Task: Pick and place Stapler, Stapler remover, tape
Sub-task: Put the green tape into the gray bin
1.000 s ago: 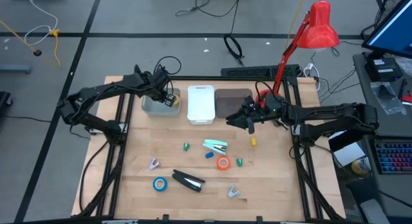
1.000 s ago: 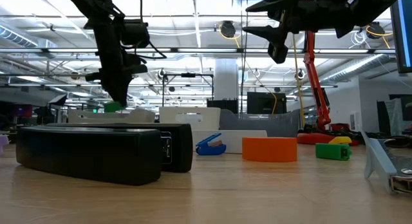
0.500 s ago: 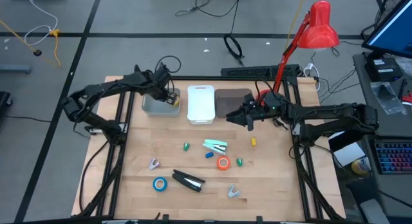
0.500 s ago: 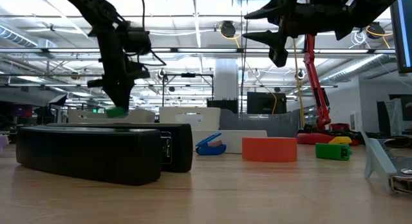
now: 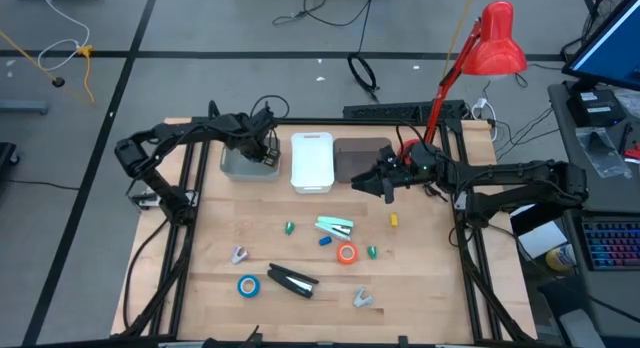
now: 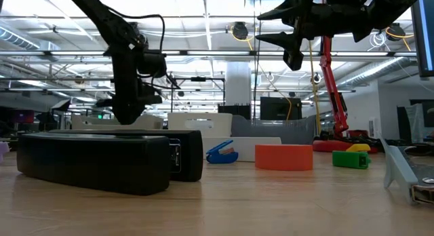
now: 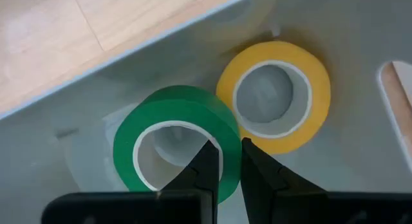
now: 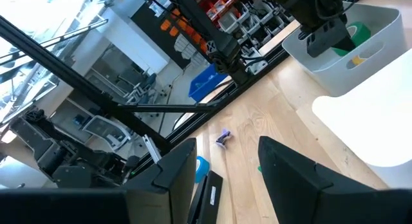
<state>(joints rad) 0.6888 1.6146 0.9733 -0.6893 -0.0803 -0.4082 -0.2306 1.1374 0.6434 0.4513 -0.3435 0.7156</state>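
My left gripper [image 7: 225, 150] reaches down into the grey bin [image 5: 236, 169] at the far left, shut on the green tape roll [image 7: 164, 130]. The yellow tape roll [image 7: 273, 95] lies flat on the bin's floor right beside it. The blue roll [image 5: 247, 285], orange-red roll [image 5: 346, 253], black stapler [image 5: 292, 281], pale teal stapler [image 5: 335, 226] and two stapler removers [image 5: 239, 254] [image 5: 363, 299] lie on the wooden table. My right gripper [image 5: 387, 191] hovers open above the table near the dark bin [image 5: 360, 158], holding nothing. My left gripper pinches the green roll's wall [image 7: 226, 139] between its two fingers, one finger [image 7: 207, 161] inside the ring's hole and the other [image 7: 257, 169] outside. The fingers come from above, pointing steeply down. The roll sits low in the bin; whether it rests on the floor I cannot tell.
A white bin [image 5: 312, 163] stands between the grey and dark bins along the far edge. Small green [image 5: 288, 228] [image 5: 372, 252], blue [image 5: 325, 241] and yellow [image 5: 394, 220] bits lie mid-table. A red desk lamp [image 5: 495, 43] rises at the far right corner.
My left gripper has gone down into the grey bin with the green roll, which has sunk out of sight behind the bin's wall in the low view. It has stayed shut on the roll.
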